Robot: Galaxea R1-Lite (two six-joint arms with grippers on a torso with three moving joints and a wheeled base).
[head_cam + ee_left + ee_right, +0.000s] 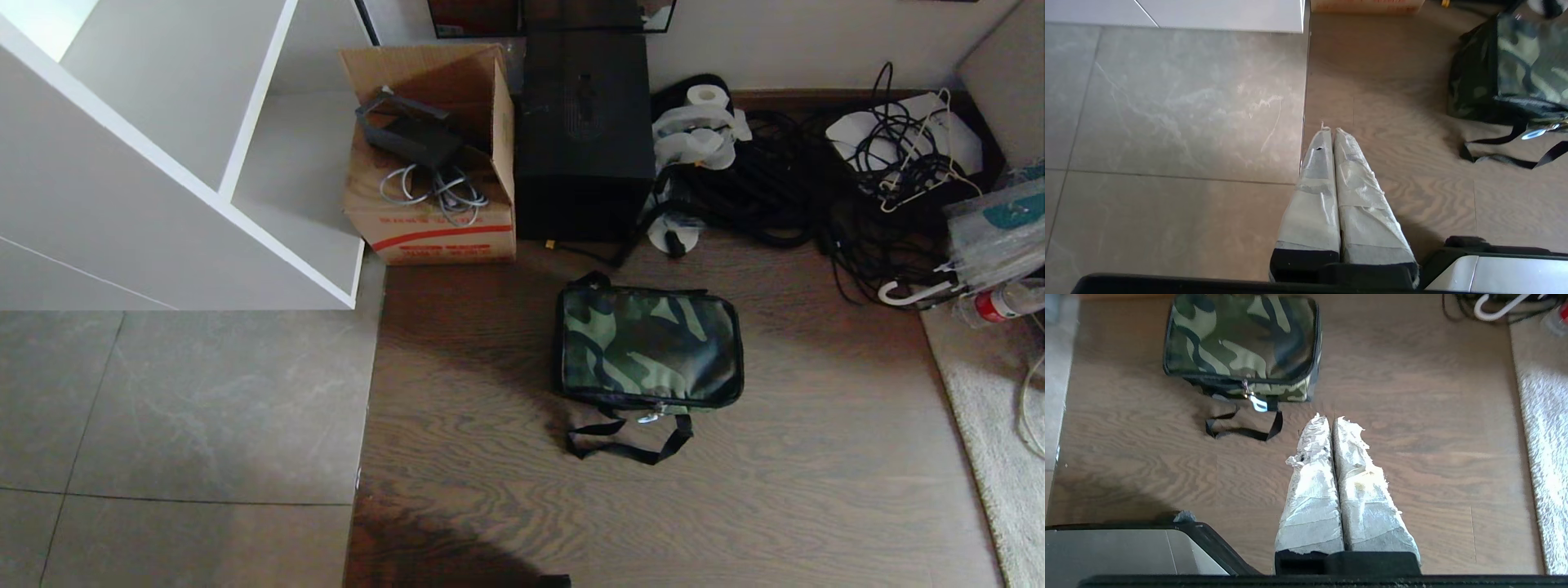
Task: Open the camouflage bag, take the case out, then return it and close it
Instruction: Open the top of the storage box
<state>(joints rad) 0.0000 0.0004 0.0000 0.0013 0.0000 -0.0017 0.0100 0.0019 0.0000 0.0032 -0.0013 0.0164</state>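
Presently, the camouflage bag [649, 343] is found zipped shut on the wooden floor [816, 457], its black strap [629, 437] laid loose on the near side; the case cannot be seen; a cardboard carton [433, 163] and a tall black box [584, 135] are stood behind the bag; the left gripper [1331, 130] and right gripper [1331, 418] are held above the floor, clear of the bag, jaws pressed together and empty.

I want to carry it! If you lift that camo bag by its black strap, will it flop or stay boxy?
The camouflage bag would probably keep its boxy shape, since it sits zipped with straight sides and a flat top. The black strap looks floppy; it lies in a loose loop on the wooden floor, so the bag may swing and tilt. Its weight cannot be judged.
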